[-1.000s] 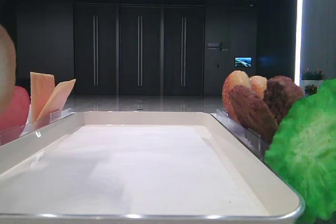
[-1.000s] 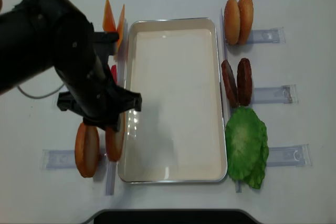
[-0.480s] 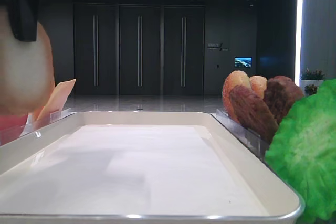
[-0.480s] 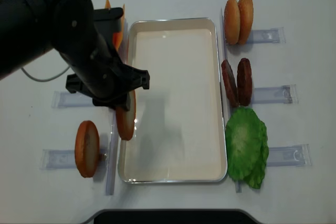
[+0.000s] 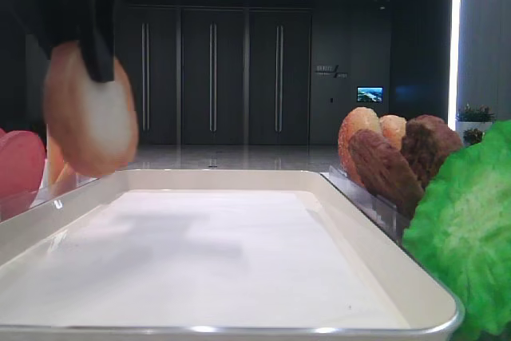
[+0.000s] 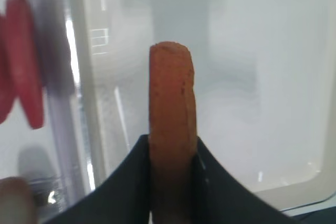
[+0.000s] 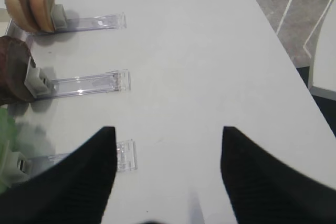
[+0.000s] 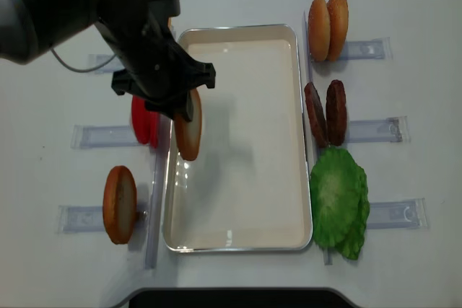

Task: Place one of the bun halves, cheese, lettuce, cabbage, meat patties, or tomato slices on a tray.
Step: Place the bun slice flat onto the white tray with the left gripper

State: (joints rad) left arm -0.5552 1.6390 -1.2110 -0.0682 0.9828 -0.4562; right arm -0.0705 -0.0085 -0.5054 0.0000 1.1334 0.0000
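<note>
The left fingers (image 6: 173, 182) are clenched on a bun half (image 8: 188, 125), pinching it across its thickness so the disc hangs on edge below them. In the left wrist view the bun shows only its golden rim, standing straight up between the two dark fingers. Seen from above, the bun hangs over the left part of the tray (image 8: 289, 236), just inside its left rim and about midway between the tray's near and far ends. The low exterior view shows it clear of the white lining, with nothing under it but bare paper.

The relation that matters for the coming move: the bun's flat faces are vertical and its long axis runs near-to-far, parallel to the tray's long side, while the lining lies straight below. By my judgement the bun wants lowering, and tipping if it is to land flat and not on its rim.

The right fingers (image 7: 168, 182) stand spread and empty over bare worktop (image 7: 210, 51) well right of the tray, so the left arm is plainly the nearer one.

Left of the tray, tomato slices (image 8: 141, 120) sit just beside its rim, and another bun half (image 8: 119, 205) stands nearer the front. To the right are two more buns (image 8: 328, 27), the meat patties (image 8: 326, 112) and lettuce (image 8: 338, 200).
</note>
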